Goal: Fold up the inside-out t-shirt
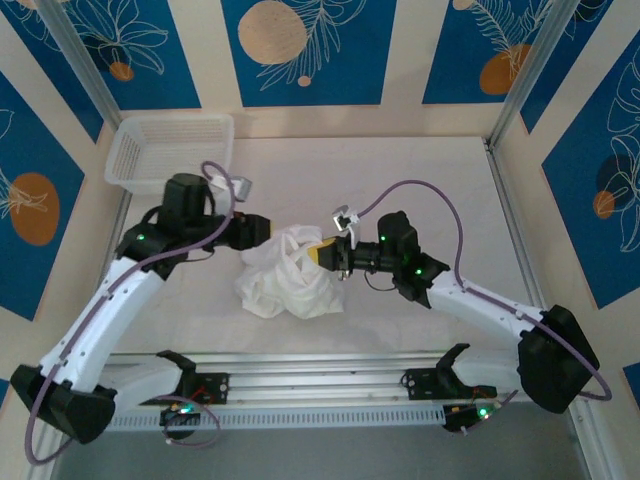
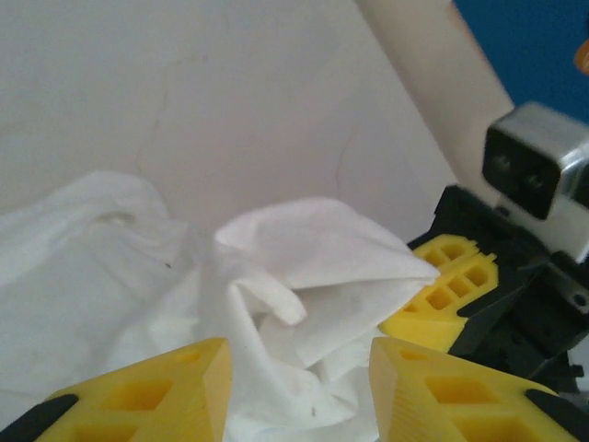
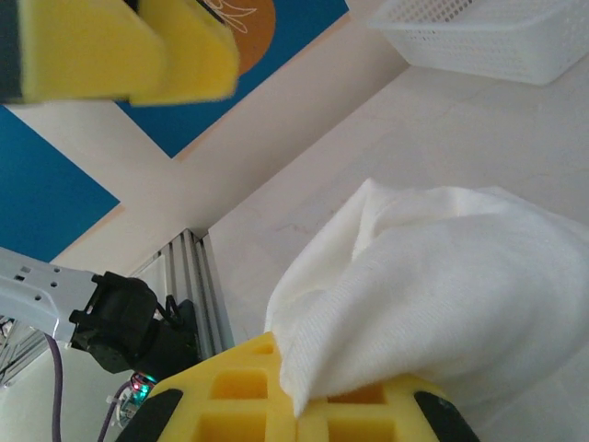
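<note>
- While the white t-shirt [image 1: 290,282] hangs in a crumpled bunch from the right end effector, above the middle of the bench [image 1: 420,170], both arms reach in to it from opposite sides.
- At the bunch's upper-left edge: the left end effector [image 1: 262,231]. In its wrist view the two yellow fingers [image 2: 156,391] stand parted with a clear gap between them. Wrinkled cloth lies in and beyond that gap. Nothing is gripped; I cannot tell whether the pads touch the fabric.
- At the bunch's upper-right edge: the right end effector [image 1: 322,254], jaws pressed together on a fold of the t-shirt.
- Right wrist view: cloth comes out from between the closed yellow fingers [image 3: 230,401] and billows up and to the right.
- Left wrist view: a peaked flap of cloth runs across to the right end effector's fingers [image 2: 451,285].
- Shirt is wrinkled all over, layers folded on each other. Sleeves and collar cannot be made out.
- White mesh basket [image 1: 150,160] sits at the far-left corner of the bench, well apart from the shirt.
</note>
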Tool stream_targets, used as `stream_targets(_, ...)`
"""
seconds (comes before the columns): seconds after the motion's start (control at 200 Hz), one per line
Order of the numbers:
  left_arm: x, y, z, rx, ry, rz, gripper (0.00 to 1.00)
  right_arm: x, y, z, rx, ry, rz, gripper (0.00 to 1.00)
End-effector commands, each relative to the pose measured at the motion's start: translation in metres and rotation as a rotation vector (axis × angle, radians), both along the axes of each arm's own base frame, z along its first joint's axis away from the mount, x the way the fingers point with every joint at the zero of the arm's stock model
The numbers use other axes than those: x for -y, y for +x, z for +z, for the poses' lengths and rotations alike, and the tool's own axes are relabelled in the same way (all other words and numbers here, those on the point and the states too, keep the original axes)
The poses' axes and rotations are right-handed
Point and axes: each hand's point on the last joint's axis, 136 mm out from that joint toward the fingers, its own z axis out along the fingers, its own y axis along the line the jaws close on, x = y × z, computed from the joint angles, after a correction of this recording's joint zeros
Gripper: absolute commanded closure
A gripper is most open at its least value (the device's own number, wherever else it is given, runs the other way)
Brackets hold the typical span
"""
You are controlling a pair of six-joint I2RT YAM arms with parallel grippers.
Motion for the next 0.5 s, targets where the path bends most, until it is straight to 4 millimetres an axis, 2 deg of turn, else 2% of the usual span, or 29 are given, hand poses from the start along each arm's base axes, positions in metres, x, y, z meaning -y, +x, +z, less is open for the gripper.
stream_targets(0.0, 0.005, 0.009, -0.035, -0.110, 0.087, 0.079, 0.54, -0.005, 0.001, 0.019, 0.017, 0.021, 0.017, 1.00)
stream_targets(0.14, 0.005, 0.023, -0.061, -0.115, 0.155, 0.122, 0.40, -0.006, -0.001, 0.021, 0.020, 0.014, 0.022, 1.00)
stream_targets(0.25, 0.020, 0.027, -0.066, -0.130, 0.123, 0.067, 0.43, -0.006, -0.002, 0.020, 0.020, 0.009, 0.022, 1.00)
stream_targets(0.29, 0.030, 0.026, -0.066, -0.153, 0.085, 0.033, 0.51, -0.007, -0.001, 0.019, 0.019, 0.007, 0.020, 1.00)
stream_targets(0.375, 0.048, 0.021, -0.056, -0.186, -0.033, -0.025, 0.93, -0.005, 0.003, 0.017, 0.014, -0.004, -0.007, 1.00)
stream_targets(0.395, 0.052, 0.020, -0.052, -0.188, -0.065, -0.033, 1.00, -0.003, 0.006, 0.014, 0.007, -0.011, -0.026, 1.00)
stream_targets(0.495, 0.057, 0.020, -0.018, -0.183, -0.244, -0.044, 1.00, 0.012, 0.020, -0.008, -0.040, -0.034, -0.121, 1.00)
